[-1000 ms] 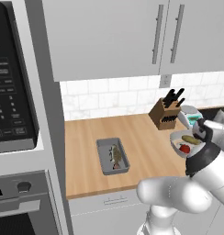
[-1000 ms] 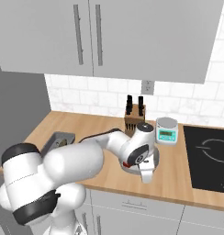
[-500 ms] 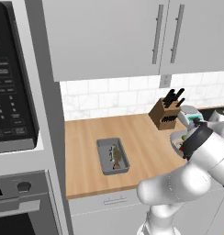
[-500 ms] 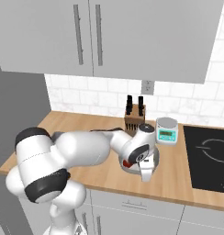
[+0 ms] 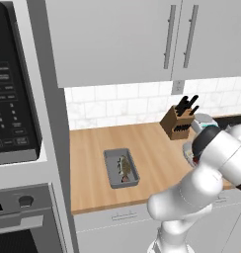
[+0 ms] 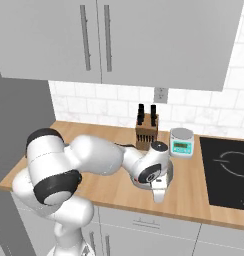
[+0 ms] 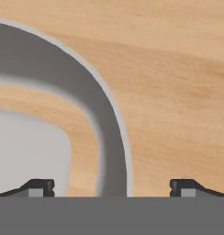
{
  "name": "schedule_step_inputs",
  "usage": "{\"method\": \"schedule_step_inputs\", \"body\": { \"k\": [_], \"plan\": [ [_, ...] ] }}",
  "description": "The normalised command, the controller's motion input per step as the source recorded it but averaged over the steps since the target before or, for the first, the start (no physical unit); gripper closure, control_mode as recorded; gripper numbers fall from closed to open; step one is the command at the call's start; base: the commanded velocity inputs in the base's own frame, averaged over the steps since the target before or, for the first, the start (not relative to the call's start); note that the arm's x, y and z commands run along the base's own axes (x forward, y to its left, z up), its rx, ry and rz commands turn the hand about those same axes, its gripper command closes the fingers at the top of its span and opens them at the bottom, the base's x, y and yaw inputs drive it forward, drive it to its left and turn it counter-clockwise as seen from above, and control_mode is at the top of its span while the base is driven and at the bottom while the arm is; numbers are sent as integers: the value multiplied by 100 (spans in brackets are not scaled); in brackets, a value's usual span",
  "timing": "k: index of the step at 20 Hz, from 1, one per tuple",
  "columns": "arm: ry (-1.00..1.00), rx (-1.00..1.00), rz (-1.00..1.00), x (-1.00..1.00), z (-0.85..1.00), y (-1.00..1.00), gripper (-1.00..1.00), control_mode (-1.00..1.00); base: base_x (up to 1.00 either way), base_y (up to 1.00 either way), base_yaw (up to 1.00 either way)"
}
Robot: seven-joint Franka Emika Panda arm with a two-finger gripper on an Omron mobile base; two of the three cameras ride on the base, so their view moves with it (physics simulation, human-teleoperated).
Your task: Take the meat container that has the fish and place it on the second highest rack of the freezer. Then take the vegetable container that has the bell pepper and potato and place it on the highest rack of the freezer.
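Note:
The grey meat container with the fish lies on the wooden counter, well left of the arm. The vegetable container's grey rim curves up the hand view, and a sliver of that container peeks out beside the wrist. My gripper is open, pointing down, with one fingertip inside the rim and the other outside over bare wood. It hangs low near the counter's front edge. The potato is hidden by the arm, but a bit of the red bell pepper still shows.
A knife block and a kitchen scale stand at the back by the tiled wall. A black cooktop lies to the right. A microwave over an oven closes the counter's left end. Cabinets hang overhead.
The arm has swung and its elbow has moved outward. The hand has dropped over the vegetable container, which showed beside the wrist before and is now almost covered.

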Motion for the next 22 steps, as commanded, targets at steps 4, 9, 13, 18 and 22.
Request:
{"method": "schedule_step_inputs", "body": {
  "k": [4, 9, 13, 18, 22],
  "plan": [
    [3, 2, 0, 31, -13, 0, -100, -100, 0, 0, 0],
    [9, 2, 0, 39, -18, 0, -100, -100, 0, 0, 0],
    [10, 1, 0, 15, -36, 2, 100, -100, 0, 0, 0],
    [2, 2, 0, -5, -30, 1, 100, -100, 0, 0, 0],
    [0, 2, -3, -19, -14, 3, 100, -100, 0, 0, 0]
  ]
}}
